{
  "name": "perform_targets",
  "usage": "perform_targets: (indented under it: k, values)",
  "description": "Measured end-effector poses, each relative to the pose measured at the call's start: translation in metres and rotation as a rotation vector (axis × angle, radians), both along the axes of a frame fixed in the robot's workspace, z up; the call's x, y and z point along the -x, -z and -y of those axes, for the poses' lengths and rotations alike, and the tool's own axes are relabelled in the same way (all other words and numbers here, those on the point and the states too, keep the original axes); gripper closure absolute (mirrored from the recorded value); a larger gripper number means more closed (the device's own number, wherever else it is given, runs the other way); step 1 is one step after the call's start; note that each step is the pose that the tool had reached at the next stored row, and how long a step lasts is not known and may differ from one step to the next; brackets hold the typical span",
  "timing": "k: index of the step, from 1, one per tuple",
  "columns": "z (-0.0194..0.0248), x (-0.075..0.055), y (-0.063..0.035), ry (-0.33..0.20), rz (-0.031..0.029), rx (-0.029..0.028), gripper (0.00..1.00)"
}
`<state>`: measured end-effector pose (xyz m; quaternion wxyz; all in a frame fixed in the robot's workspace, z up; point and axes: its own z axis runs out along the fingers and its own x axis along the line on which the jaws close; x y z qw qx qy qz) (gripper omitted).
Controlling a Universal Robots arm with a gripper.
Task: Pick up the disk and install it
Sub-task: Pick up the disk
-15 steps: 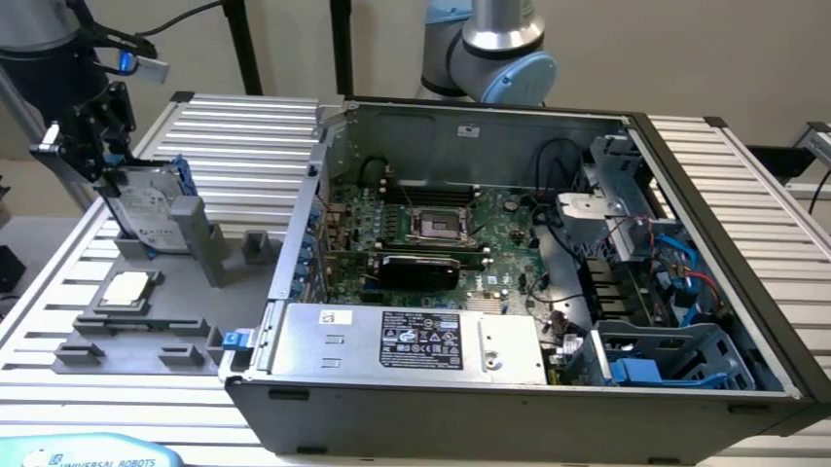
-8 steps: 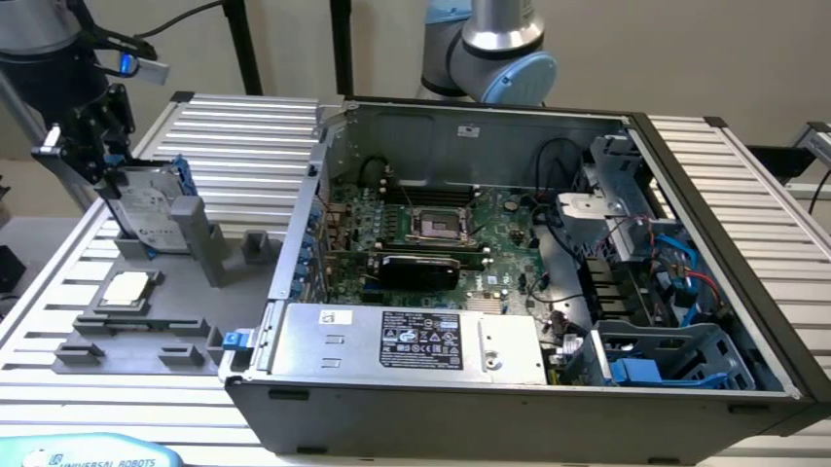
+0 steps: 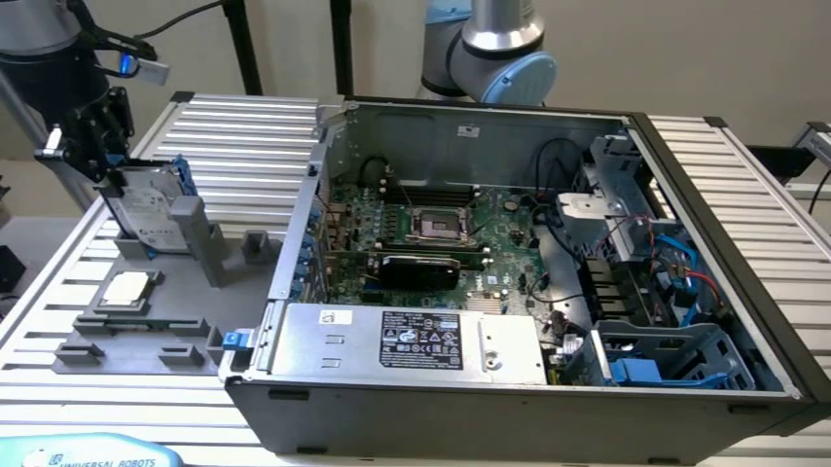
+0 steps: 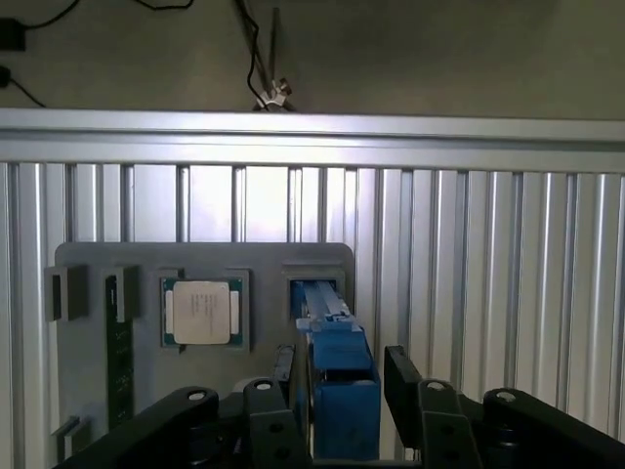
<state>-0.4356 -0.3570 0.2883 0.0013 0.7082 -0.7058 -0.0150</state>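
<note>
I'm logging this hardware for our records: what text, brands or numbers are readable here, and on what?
"UNIVERSAL ROBOTS": on the pale blue object at the exterior view's lower left edge.
Label on the power supply: print too small to read.
Print on the processor chip: blurred, unreadable.
Label on the disk: unreadable.

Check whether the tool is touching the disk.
Cannot tell. In the wrist view the open tool straddles the disk, one finger possibly flush.
</note>
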Motion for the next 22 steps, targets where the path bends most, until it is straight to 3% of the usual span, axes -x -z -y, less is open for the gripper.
perform_targets:
  k: [1, 2, 12, 22]
  values:
    - [0.0000, 0.0000, 0.0000, 0.000, 0.0002, 0.0001, 0.48]
    - [0.0000, 0.0000, 0.0000, 0.000, 0.0004, 0.0001, 0.55]
    - [0.0000, -0.0011, 0.0004, -0.001, 0.0029, 0.0002, 0.55]
    - [0.0001, -0.0009, 0.0009, -0.004, 0.0120, 0.0002, 0.55]
